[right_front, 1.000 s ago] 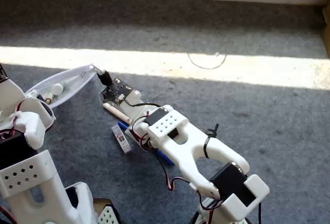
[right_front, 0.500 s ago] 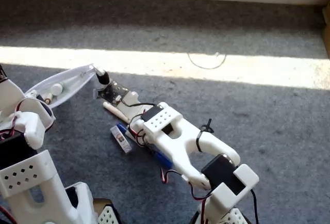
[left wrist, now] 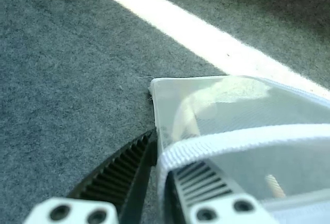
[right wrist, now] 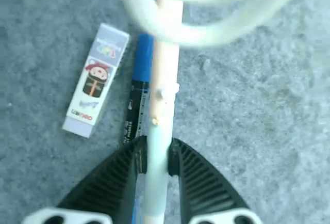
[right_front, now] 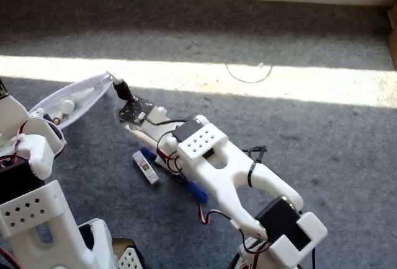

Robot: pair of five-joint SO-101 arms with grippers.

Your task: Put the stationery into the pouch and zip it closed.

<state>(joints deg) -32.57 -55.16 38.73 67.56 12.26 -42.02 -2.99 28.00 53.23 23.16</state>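
Stationery (right_front: 146, 167) lay nearest you on the carpet (right_front: 310, 157): 1 eraser (right wrist: 96, 79) and 1 blue pen (right wrist: 140, 74), side by side. Your right claw (right wrist: 155, 142) was pinched narrow around a cream pen (right wrist: 163, 79) just beside them. Farther off, your left claw (left wrist: 161, 149) gripped the edge of the clear pouch (left wrist: 232, 110).

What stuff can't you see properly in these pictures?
High view: the blue pen, its middle hidden under the right arm.
Left wrist view: what's inside the pouch, hazy through its wall.
Right wrist view: a white loop, too blurred to name, and the cream pen, its far end behind the loop.
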